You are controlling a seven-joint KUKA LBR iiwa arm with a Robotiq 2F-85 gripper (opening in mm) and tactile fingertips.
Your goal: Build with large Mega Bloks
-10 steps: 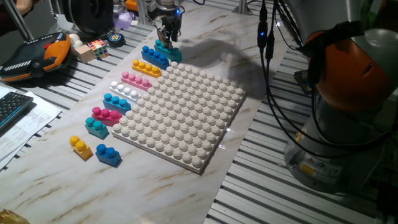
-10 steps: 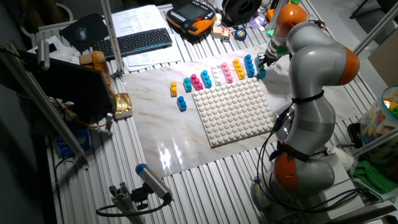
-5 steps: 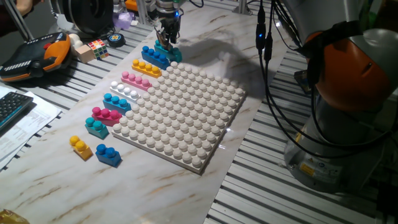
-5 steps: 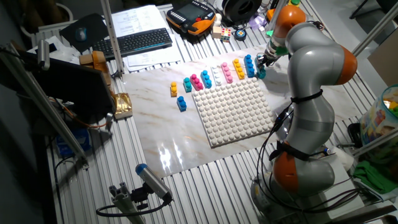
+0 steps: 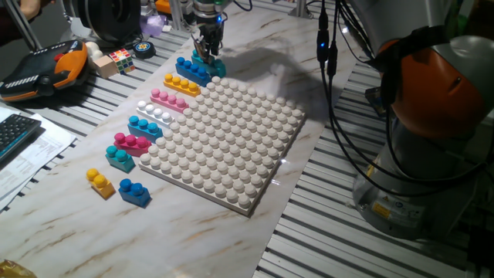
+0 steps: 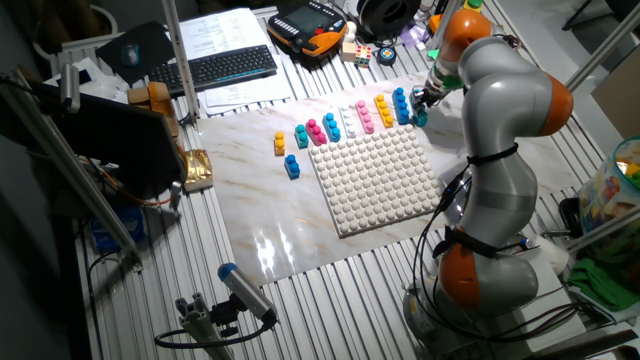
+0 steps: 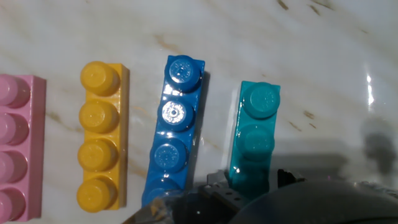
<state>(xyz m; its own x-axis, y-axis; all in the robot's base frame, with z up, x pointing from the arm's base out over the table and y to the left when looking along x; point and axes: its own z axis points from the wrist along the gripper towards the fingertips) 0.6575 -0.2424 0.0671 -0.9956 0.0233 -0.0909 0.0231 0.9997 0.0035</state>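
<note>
My gripper (image 5: 208,52) stands at the far end of the brick row, by the back corner of the white studded baseplate (image 5: 231,147). In the hand view its jaws (image 7: 254,183) are part open over a teal brick (image 7: 256,124) that rests on the marble. To the left lie a blue four-stud brick (image 7: 172,130), a yellow one (image 7: 101,134) and a pink one (image 7: 15,143). The row along the plate's left edge continues with white (image 5: 155,113), blue (image 5: 144,127), magenta (image 5: 132,144) and teal (image 5: 120,157) bricks.
A small yellow brick (image 5: 99,183) and a small blue brick (image 5: 134,191) lie apart at the near left. A puzzle cube (image 5: 120,59), an orange teach pendant (image 5: 42,69) and a keyboard (image 6: 225,65) lie off the marble slab. The arm's base (image 5: 432,116) and cables stand to the right.
</note>
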